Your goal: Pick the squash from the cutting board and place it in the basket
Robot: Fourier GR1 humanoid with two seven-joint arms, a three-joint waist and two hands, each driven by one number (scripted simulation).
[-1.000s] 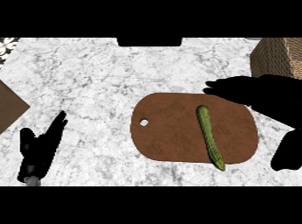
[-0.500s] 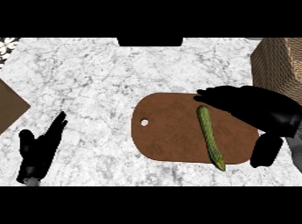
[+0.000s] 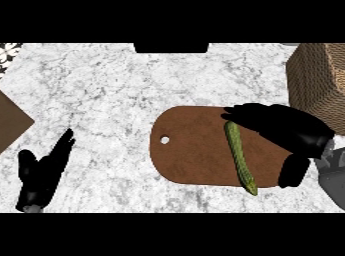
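Squash (image 3: 241, 156) lies crosswise on brown cutting board (image 3: 197, 150), on white marbled counter (image 3: 116, 90). Right hand (image 3: 282, 127) over board's right side, fingers extended at squash's far end, nothing gripped. Wicker basket (image 3: 319, 85) far right. Left hand (image 3: 43, 170) open, resting lower left.

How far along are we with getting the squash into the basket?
Done: nothing is placed; the long green squash lies on the brown wooden cutting board. In hand: the right robot hand is over the squash's far end, fingers extended, not visibly gripping it. Left: grasp, lift, carry to the woven wicker basket. The left robot hand rests open at lower left.
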